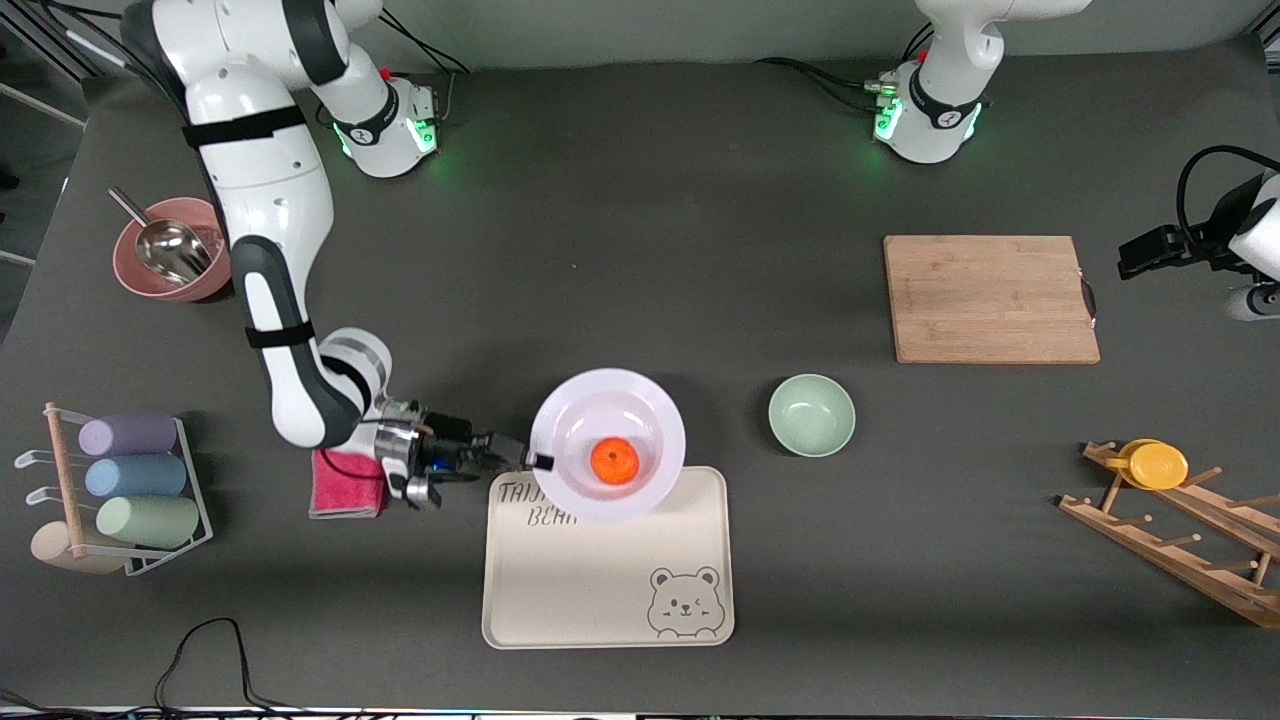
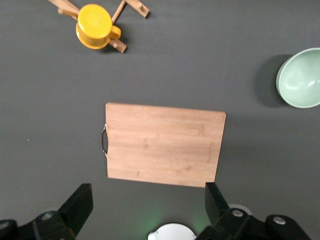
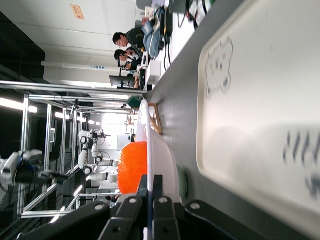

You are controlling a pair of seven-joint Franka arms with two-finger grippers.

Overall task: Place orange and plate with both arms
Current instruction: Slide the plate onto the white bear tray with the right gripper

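The orange (image 1: pixel 614 461) lies in the middle of the pale lavender-white plate (image 1: pixel 578 400). My right gripper (image 1: pixel 530 460) is shut on the plate's rim at the side toward the right arm's end and holds the plate over the cream bear tray (image 1: pixel 600 580), at the tray's edge farthest from the front camera. In the right wrist view the fingers (image 3: pixel 152 200) clamp the thin rim of the plate (image 3: pixel 162 155), with the orange (image 3: pixel 134 167) just past them. My left gripper (image 2: pixel 147 212) is open and empty, high above the table near the wooden cutting board (image 1: pixel 990 298), and waits.
A mint-green bowl (image 1: pixel 811 414) stands beside the plate toward the left arm's end. A wooden rack with a yellow mug (image 1: pixel 1155 464) is near there. A pink cloth (image 1: pixel 347 485), a cup rack (image 1: pixel 125 490) and a pink bowl with a scoop (image 1: pixel 170 250) are at the right arm's end.
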